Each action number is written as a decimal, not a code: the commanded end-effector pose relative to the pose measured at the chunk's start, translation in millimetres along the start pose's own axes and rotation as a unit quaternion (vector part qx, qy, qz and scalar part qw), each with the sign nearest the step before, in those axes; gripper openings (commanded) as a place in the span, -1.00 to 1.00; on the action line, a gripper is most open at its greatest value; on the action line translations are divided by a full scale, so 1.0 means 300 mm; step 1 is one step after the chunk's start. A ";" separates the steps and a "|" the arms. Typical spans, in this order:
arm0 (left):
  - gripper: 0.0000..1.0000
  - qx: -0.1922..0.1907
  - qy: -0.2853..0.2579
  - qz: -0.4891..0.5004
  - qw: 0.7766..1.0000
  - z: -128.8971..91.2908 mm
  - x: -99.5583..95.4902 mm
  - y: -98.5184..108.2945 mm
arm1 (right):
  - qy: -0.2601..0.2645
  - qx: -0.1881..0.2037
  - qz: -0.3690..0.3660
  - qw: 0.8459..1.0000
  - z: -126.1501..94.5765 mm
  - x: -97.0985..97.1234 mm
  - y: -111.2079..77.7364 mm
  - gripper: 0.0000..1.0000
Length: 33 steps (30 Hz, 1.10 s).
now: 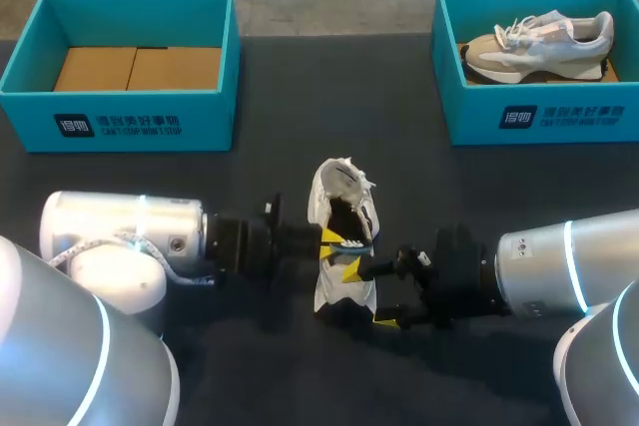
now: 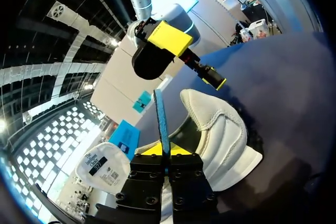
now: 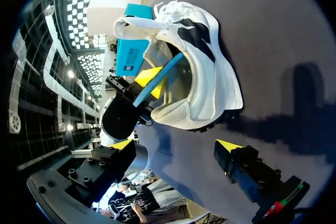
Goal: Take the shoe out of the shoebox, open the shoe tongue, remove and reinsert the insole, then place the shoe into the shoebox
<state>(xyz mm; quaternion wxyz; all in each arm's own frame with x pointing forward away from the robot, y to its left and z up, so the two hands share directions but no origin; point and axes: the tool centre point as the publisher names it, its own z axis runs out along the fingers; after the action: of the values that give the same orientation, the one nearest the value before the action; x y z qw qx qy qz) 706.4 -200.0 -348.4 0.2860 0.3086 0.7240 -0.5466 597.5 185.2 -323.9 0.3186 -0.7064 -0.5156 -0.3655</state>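
A white shoe [image 1: 344,209] lies on the dark table's middle, its opening turned toward my left arm. My left gripper [image 1: 334,243] is at that opening, shut on the edge of a thin blue insole [image 2: 160,119] that sticks out of the shoe [image 2: 223,135]. In the right wrist view the insole [image 3: 157,80] runs from the shoe [image 3: 205,72] into the left gripper's yellow tips [image 3: 148,78]. My right gripper [image 3: 176,145] stands open just short of the shoe's heel end, with nothing between its fingers. In the head view the right gripper [image 1: 367,293] sits beside the shoe's near end.
A teal shoebox [image 1: 30,57] with a cardboard floor stands at the back left. A second teal shoebox [image 1: 449,57] at the back right holds a beige and white shoe [image 1: 539,39]. Bare dark table lies between the boxes and the arms.
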 end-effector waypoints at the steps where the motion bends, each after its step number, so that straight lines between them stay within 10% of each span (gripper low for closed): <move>1: -1.00 -0.004 0.006 -0.002 1.000 0.018 -0.006 0.009 | 0.000 0.001 0.000 1.000 -0.009 0.000 -0.002 1.00; 6: -0.93 -0.004 0.008 -0.008 1.000 0.007 -0.004 0.003 | 0.000 0.001 0.000 1.000 -0.009 0.000 -0.002 1.00; 7: -0.46 -0.003 0.007 -0.011 1.000 0.004 -0.005 -0.001 | 0.000 0.001 0.000 1.000 -0.009 0.000 -0.002 1.00; 10: -0.29 0.001 0.004 -0.014 1.000 -0.002 -0.008 -0.014 | 0.000 0.001 0.000 1.000 -0.009 0.000 -0.002 1.00; 28: -0.64 0.035 0.006 -0.021 0.999 -0.038 0.000 -0.128 | 0.000 0.001 0.000 1.000 -0.009 0.000 -0.002 1.00; 33: -1.00 0.038 0.009 -0.021 0.999 -0.039 0.005 -0.130 | 0.000 0.001 0.000 1.000 -0.009 0.000 -0.002 1.00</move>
<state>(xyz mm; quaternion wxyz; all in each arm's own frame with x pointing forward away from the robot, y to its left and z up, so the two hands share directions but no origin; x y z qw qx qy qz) 676.0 -199.1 -323.0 0.2562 0.3081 0.7113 -0.5775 597.5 185.1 -323.9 0.3186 -0.7064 -0.5156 -0.3655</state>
